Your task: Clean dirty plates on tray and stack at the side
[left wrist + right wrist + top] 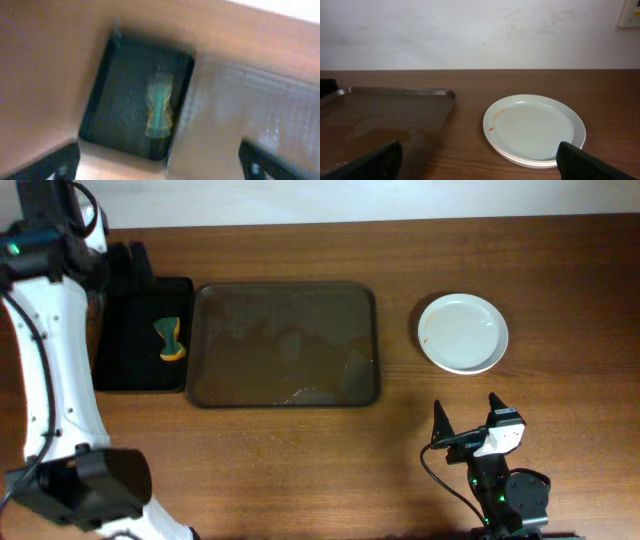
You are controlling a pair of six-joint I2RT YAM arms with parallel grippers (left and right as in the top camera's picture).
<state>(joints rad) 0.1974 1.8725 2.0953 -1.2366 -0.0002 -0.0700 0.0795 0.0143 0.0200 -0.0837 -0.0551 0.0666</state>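
Note:
The white plates (463, 333) sit in one stack on the table to the right of the tray; in the right wrist view (535, 127) the top plate has a small orange smear at its left edge. The dark brown tray (285, 345) holds no plates and shows wet streaks; it also appears in the right wrist view (385, 117) and the left wrist view (260, 110). My left gripper (132, 265) is open and empty, above the black bin's far end (160, 167). My right gripper (468, 415) is open and empty, in front of the plates (480, 162).
A black rectangular bin (130, 330) stands against the tray's left side and holds a green and yellow sponge (171, 340). Both show blurred in the left wrist view, the bin (115, 100) and the sponge (159, 105). A white wall stands behind the table.

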